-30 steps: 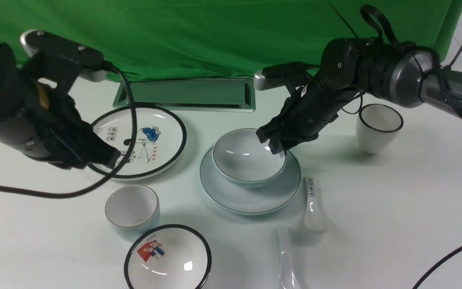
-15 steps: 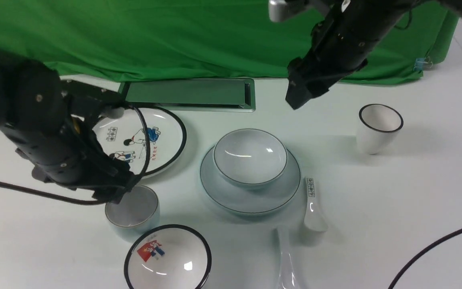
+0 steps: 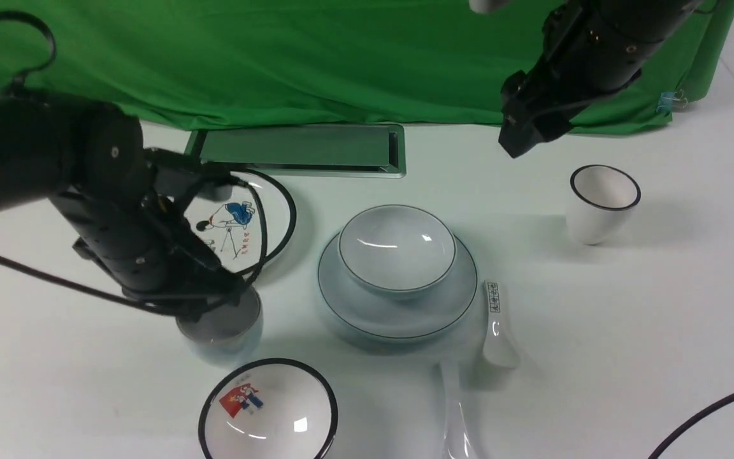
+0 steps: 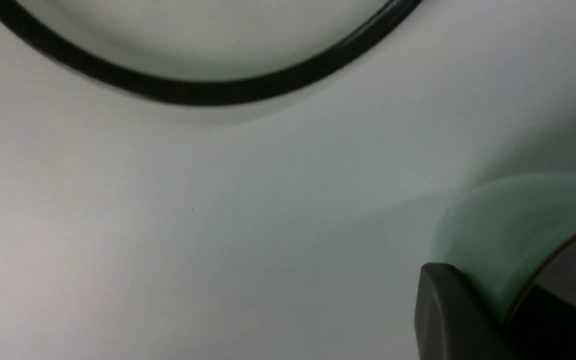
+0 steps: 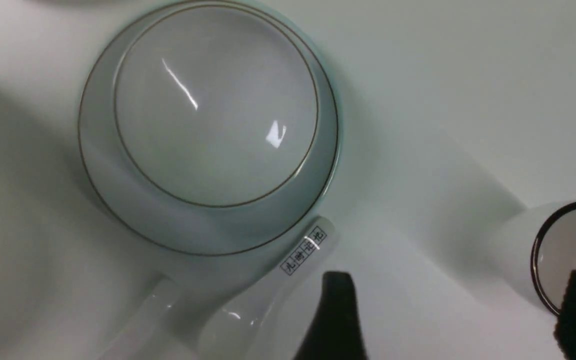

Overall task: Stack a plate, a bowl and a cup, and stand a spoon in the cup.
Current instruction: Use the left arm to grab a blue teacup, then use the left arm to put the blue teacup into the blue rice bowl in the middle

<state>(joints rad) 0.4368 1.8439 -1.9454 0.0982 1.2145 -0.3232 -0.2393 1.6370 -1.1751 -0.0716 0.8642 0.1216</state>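
Left end effector point(image 3: 217, 305): down on the squat pale white handleless cup point(image 3: 223, 331), left of mid-counter, toward the near edge. Clenched on the cup's rim. The left wrist view shows one black finger point(image 4: 443, 315) pressed against the cup's outer wall point(image 4: 498, 225). Cup upright; cannot tell whether its base touches the counter point(image 3: 628, 331).

Right end effector point(image 3: 512, 137): high over the far right part of the counter, released, its fingers well apart with nothing between them.

Plain pale white round plate with a thin dark rim line point(image 3: 367, 319): mid-counter. Plain white bowl with a thin dark rim line point(image 3: 397, 248) sits upright in it.

Plain glossy white ceramic soup spoon point(image 3: 456, 414): flat at the near edge, right of centre, partly cut off by the frame.

White spoon with black characters on its handle point(image 3: 497, 325): just beside the plate's right rim.

Thick-black-rimmed plate with cartoon figures point(image 3: 278, 204): far left of the stack, partly behind the left arm. Black-rimmed bowl with a red-blue picture point(image 3: 268, 414): near edge, just beside the cup. Tall tapered cup with a black rim point(image 3: 603, 204): right side, upright.
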